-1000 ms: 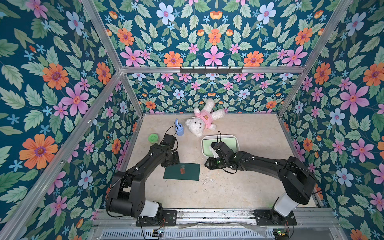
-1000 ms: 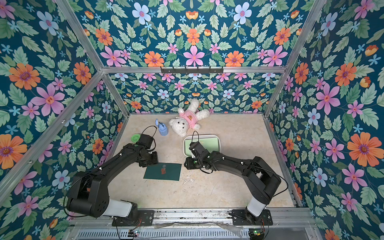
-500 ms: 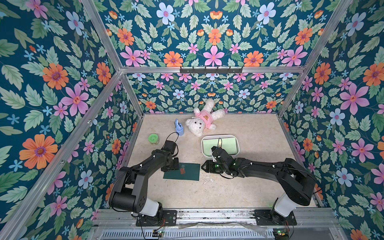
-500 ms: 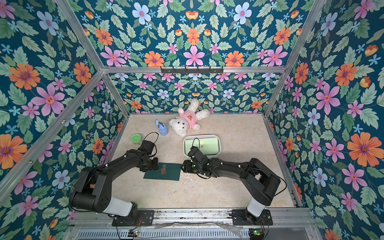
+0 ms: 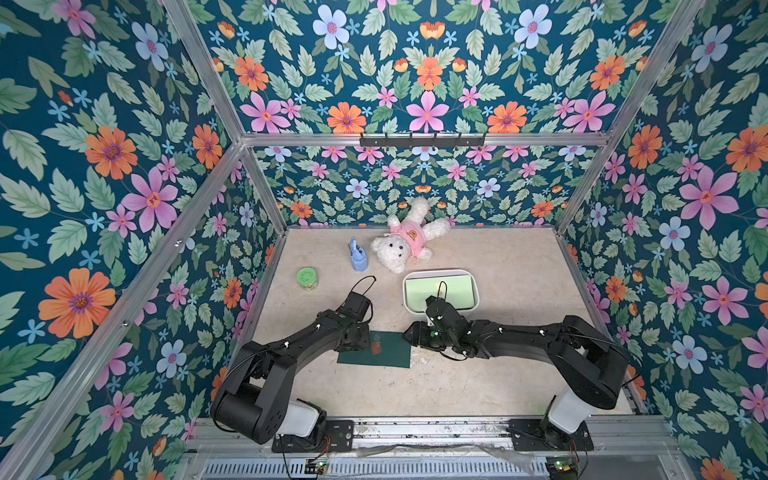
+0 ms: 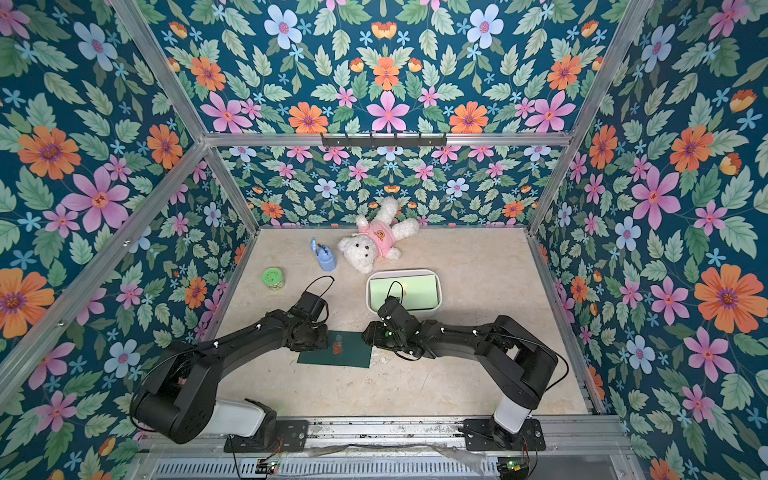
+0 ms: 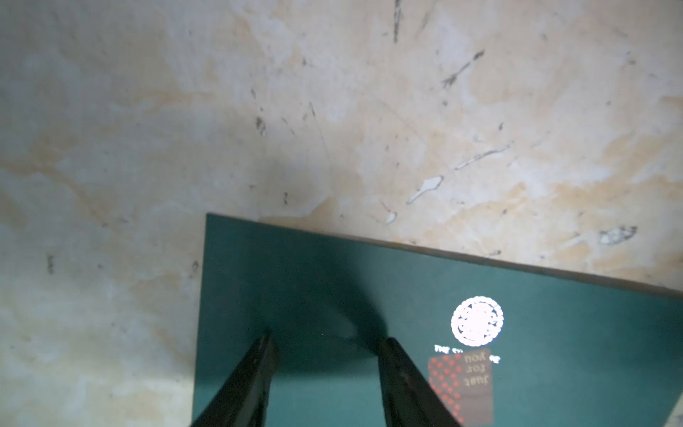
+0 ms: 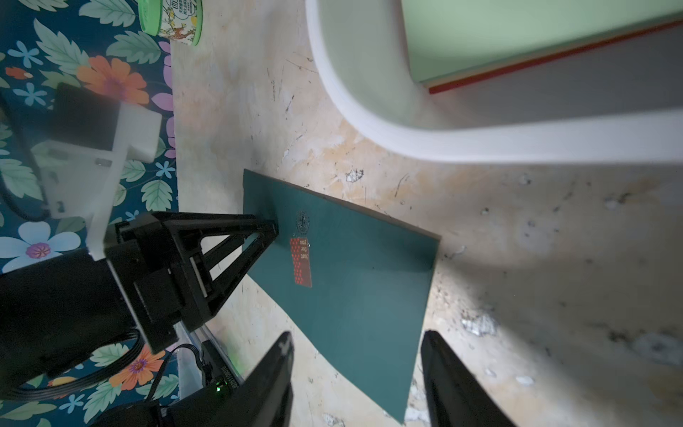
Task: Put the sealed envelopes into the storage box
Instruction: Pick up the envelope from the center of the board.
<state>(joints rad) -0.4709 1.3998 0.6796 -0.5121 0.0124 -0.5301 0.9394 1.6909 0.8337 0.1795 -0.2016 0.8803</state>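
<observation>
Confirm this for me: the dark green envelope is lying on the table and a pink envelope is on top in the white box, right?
Not quite. The dark green envelope does lie on the table, but the top envelope in the white box is light green, not pink; both top views show it.

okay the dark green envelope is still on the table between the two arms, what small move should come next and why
Probably ease the right tool forward so its open jaws straddle the near edge of the dark green envelope, then close. The envelope lies flat outside the storage box, and the open left tool sits at its opposite end, likely steadying it.
</observation>
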